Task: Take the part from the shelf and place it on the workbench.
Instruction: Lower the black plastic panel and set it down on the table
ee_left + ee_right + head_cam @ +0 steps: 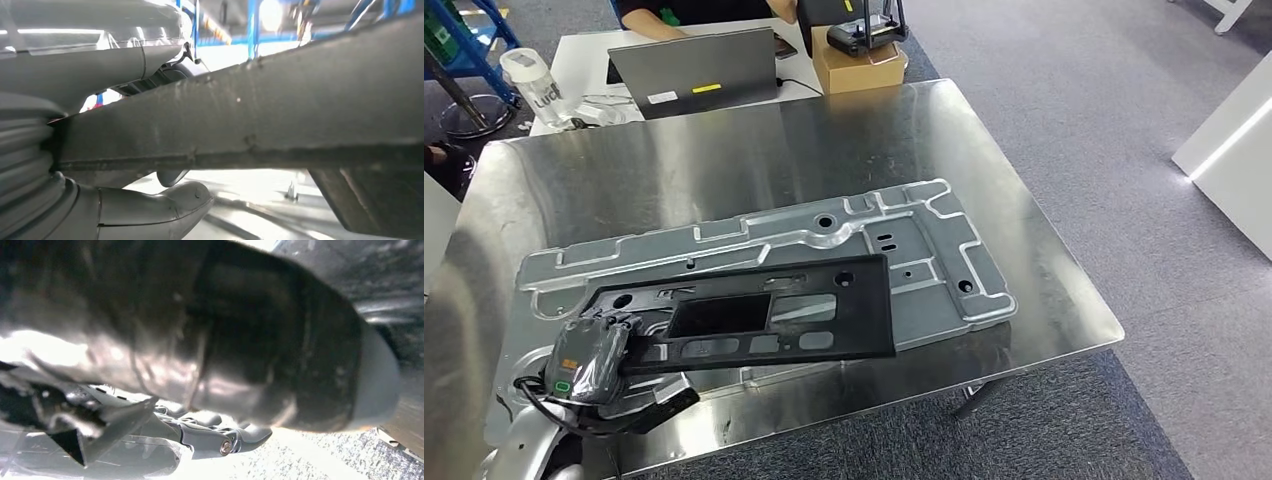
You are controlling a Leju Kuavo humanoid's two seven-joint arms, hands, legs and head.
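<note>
Head view is showing the steel workbench (pixel 724 160) filling most of the scene, with a large silver stamped panel (pixel 924 240) lying flat across it. Held up above that panel is the part (pixel 844 300), a flat black frame with rectangular cut-outs, its far end over the panel's middle and its near end reaching toward the table's front left edge. The left hand (pixel 589 360) is gripping that near end; in the left wrist view the part (pixel 300 100) is passing between the thick grey thumb and the fingers (pixel 160 212) closed on it. The right hand (pixel 220 437) is appearing in the right wrist view with its fingers curled; whether it is holding anything cannot be told. Beyond the workbench, a grey laptop (pixel 694 70), a cardboard box (pixel 859 65) and a plastic bottle (pixel 529 80) are sitting on a white table.
</note>
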